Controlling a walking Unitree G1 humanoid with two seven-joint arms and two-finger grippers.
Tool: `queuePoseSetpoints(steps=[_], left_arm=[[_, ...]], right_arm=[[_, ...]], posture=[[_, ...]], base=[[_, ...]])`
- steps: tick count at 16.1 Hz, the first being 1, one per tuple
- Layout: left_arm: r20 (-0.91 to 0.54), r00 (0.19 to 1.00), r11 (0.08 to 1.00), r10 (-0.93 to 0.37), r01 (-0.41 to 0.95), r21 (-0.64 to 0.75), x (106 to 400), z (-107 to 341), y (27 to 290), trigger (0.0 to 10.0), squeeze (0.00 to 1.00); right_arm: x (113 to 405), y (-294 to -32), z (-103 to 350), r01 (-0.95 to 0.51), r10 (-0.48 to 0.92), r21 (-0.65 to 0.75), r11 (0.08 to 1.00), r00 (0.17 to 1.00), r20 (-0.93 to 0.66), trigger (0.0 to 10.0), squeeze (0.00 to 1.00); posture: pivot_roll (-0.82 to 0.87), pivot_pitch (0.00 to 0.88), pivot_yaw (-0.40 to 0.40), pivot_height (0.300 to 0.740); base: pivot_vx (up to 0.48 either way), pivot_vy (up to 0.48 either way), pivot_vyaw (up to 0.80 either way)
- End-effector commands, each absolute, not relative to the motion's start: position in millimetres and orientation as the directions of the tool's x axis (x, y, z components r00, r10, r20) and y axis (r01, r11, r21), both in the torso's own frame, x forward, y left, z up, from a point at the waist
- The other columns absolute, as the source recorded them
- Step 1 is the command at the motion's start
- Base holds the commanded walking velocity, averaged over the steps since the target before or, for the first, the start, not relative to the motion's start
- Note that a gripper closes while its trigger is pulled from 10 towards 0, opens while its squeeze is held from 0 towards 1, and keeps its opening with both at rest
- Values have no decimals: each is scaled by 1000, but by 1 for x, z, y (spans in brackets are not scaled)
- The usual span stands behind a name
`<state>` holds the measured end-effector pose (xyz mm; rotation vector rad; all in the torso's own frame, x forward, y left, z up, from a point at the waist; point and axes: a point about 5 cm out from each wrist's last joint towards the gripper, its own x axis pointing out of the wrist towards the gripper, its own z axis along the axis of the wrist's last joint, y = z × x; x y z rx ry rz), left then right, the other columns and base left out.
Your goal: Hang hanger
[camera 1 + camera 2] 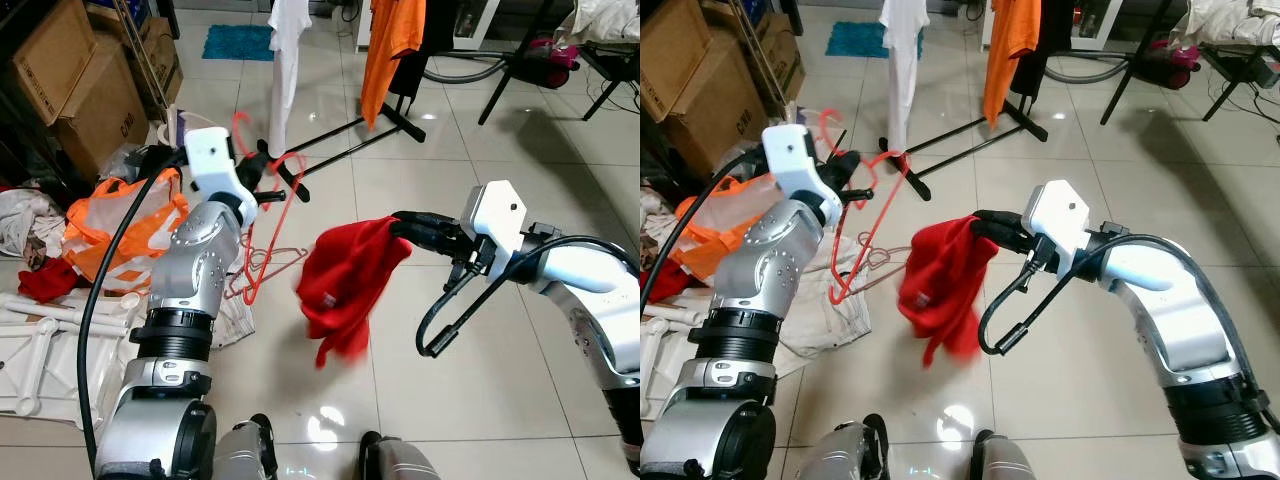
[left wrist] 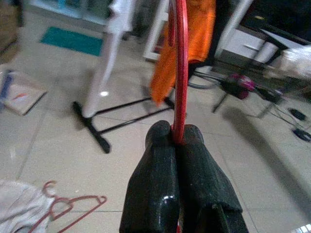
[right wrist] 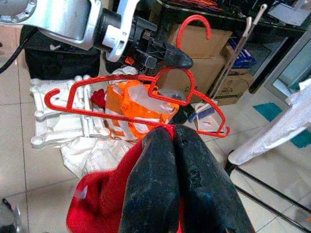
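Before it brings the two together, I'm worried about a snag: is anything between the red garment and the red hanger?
Nothing visible. The right gripper holds the red garment in open air, apart from the red hanger pinched in the left gripper. Spare hangers lie on the floor below.

We see a thin red wire hanger [image 1: 875, 215] in the upper left of the right eye view, held up off the tiled floor and tilted, its hook [image 3: 193, 23] curling at the top and its long bar slanting down toward the lower left. Just right of it, near the frame's middle, a crumpled red garment [image 1: 940, 280] hangs limp in the air, bunched at its upper edge.
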<state>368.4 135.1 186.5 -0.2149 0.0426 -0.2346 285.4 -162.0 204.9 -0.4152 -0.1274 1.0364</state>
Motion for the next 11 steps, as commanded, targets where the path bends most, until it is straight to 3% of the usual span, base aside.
queuePoseSetpoints(steps=[1, 2, 6, 8, 11], left_arm=[[7, 951, 934, -309, 305, -185, 366, 192, 129, 10000, 0], [20, 887, 882, -460, 460, -102, 359, 203, 135, 10000, 0], [112, 833, 834, -542, 549, -48, 347, 228, 141, 10000, 0], [130, 904, 905, -407, 419, -79, 348, 213, 135, 10000, 0], [28, 993, 977, -115, 118, -177, 345, 177, 148, 10000, 0]], right_arm=[[288, -166, 212, -783, 844, -408, 470, 534, -52, 0, 0], [296, -166, 209, -750, 796, -373, 546, 603, -47, 0, 0], [310, -159, 204, -687, 719, -300, 662, 694, -3, 0, 0], [336, -161, 189, -491, 491, -14, 871, 869, 61, 0, 0], [346, -166, 165, -279, 283, 229, 933, 959, 16, 0, 0]], posture=[[-171, 198, -5, 740], [-172, 191, -7, 740], [-160, 177, -15, 740], [-149, 162, -27, 740], [-140, 156, -31, 740]], base=[[0, 0, 0], [0, 0, 0], [0, 0, 0], [0, 0, 0], [0, 0, 0]])
